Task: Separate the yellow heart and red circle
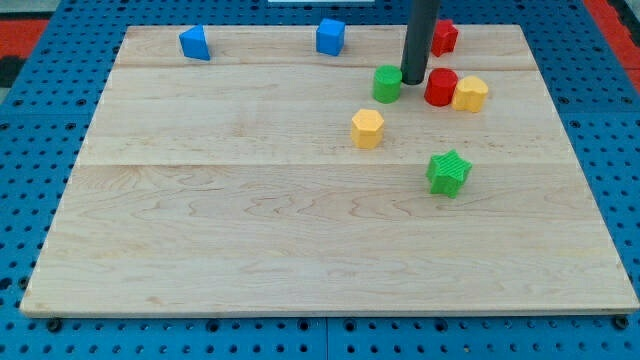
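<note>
Standing just to the view's left of the red circular block [440,87], my tip [413,80] rested on the pale wooden worktop [250,200], between that block and the green round block [387,84]. The yellow heart-shaped block [470,94] lay touching the red circular block on its far side, toward the view's right, so all three fell roughly in one line. No gripper was fitted, so no jaw state applied. Behind the rod, a second red block [444,37] was partly hidden; its shape could not be determined. Judged likely: pushing straight rightward would move both together.
</note>
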